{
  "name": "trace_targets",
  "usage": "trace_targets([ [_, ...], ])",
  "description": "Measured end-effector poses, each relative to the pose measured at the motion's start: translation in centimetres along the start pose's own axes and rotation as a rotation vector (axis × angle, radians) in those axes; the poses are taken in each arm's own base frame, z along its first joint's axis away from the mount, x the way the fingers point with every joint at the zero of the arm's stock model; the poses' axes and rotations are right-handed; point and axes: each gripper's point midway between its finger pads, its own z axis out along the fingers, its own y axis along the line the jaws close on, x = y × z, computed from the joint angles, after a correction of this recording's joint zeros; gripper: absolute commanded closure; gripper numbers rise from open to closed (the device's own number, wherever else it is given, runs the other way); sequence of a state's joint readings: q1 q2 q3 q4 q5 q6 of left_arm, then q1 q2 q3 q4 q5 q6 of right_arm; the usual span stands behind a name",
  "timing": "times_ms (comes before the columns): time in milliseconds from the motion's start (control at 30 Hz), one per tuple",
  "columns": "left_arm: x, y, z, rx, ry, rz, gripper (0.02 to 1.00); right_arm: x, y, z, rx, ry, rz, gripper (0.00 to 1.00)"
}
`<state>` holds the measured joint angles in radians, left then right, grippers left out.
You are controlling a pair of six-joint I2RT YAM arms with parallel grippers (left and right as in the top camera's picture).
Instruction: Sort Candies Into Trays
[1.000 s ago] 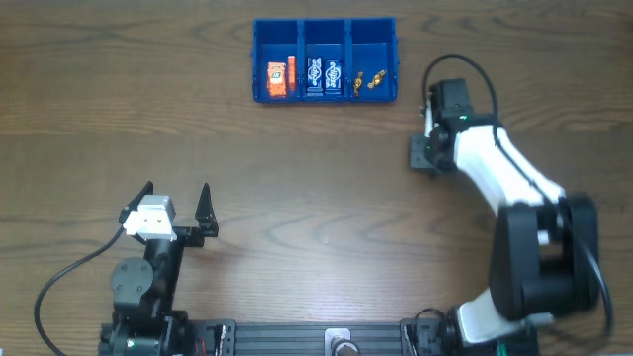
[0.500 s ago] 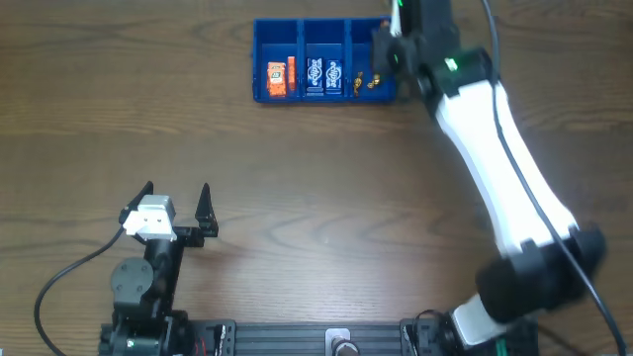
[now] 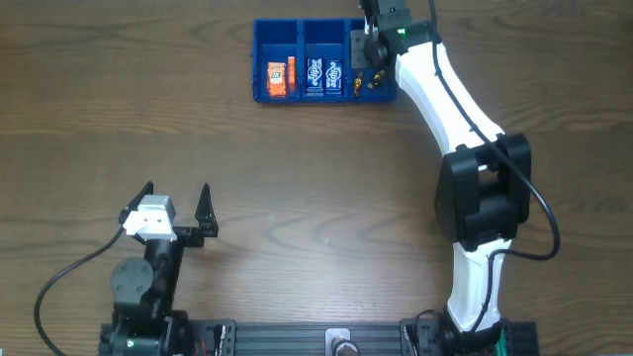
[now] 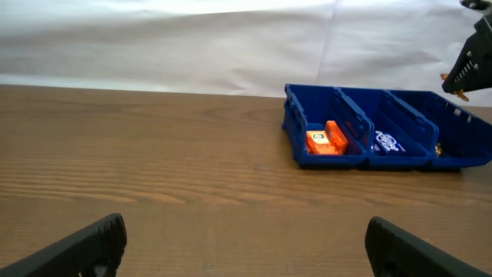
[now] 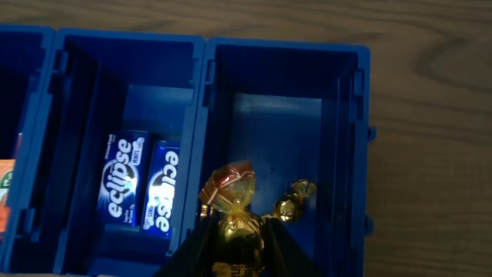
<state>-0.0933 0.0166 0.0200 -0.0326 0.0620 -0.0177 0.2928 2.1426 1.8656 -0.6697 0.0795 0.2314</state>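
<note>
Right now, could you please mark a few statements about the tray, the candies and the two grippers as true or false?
1. The right gripper holds a gold-wrapped candy over an end compartment of the blue tray. True.
2. The left gripper is shut on a candy. False: it is open and empty.
3. The middle compartment holds two blue gum packs. True.
4. The compartment under the held candy is empty. False: a second gold-wrapped candy lies in it.
</note>
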Motion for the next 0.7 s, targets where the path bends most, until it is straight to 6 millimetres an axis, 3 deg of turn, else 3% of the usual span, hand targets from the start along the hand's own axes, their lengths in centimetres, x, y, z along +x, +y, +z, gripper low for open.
trace_targets([
  [100, 0.0, 0.0, 0.0, 0.000, 0.000, 0.000, 0.020, -0.6, 0.0, 0.0, 0.000, -0.024, 0.003, 0.766],
  [200, 0.0, 0.0, 0.0, 0.000, 0.000, 0.000, 0.020, -1.2, -0.1, -0.1, 0.000, -0.047, 0.008, 0.673],
  [233, 0.0, 0.0, 0.0, 0.000, 0.000, 0.000, 0.020, -1.4, -0.2, -0.1, 0.000, -0.052, 0.009, 0.601],
  [333, 0.0, 0.0, 0.0, 0.000, 0.000, 0.000, 0.023, -1.7, -0.6, -0.1, 0.005, -0.060, 0.014, 0.251],
  [533, 0.0, 0.0, 0.0, 0.000, 0.000, 0.000, 0.020, -1.8, -1.1, -0.2, 0.032, -0.067, 0.013, 0.001],
  [567, 0.0, 0.0, 0.0, 0.000, 0.000, 0.000, 0.020, -1.7, -1.2, -0.3, 0.047, -0.073, 0.011, 0.001],
  [633, 0.0, 0.0, 0.0, 0.000, 0.000, 0.000, 0.020, -1.1, -1.6, -1.3, 0.071, -0.087, 0.006, 0.001],
  [700, 0.0, 0.0, 0.0, 0.000, 0.000, 0.000, 0.020, -0.6, -1.9, -5.0, 0.076, -0.146, -0.006, 0.001],
])
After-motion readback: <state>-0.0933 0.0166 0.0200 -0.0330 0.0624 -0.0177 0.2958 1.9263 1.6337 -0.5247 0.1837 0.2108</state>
